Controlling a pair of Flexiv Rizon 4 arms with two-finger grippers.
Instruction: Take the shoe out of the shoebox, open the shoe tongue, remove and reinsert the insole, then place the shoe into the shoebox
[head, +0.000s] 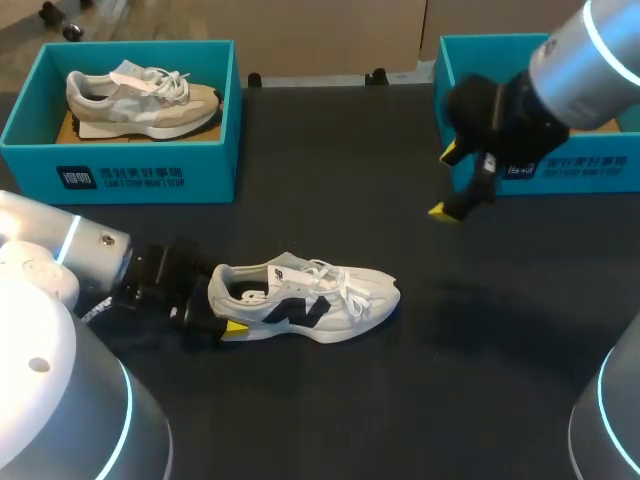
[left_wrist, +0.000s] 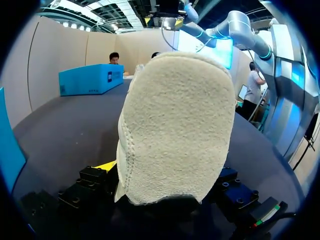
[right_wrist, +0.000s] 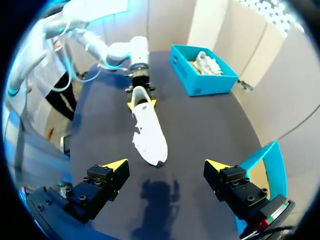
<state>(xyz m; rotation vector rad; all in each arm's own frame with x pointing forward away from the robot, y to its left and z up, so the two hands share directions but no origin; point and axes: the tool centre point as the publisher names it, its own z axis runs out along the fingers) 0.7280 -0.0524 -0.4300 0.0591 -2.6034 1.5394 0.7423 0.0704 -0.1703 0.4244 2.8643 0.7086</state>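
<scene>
A white shoe with a dark side logo lies on its sole on the black table, toe to the right. My left gripper is at its heel, one yellow tip on each side, shut on the heel. In the left wrist view the pale suede heel fills the space between the fingers. My right gripper hangs open and holds nothing, high above the table in front of the right teal shoebox. From the right wrist, the shoe lies ahead of that gripper, with the left gripper at its far end.
A second teal shoebox at the back left holds a beige shoe; it also shows in the right wrist view. The right shoebox's inside is mostly hidden by my right arm.
</scene>
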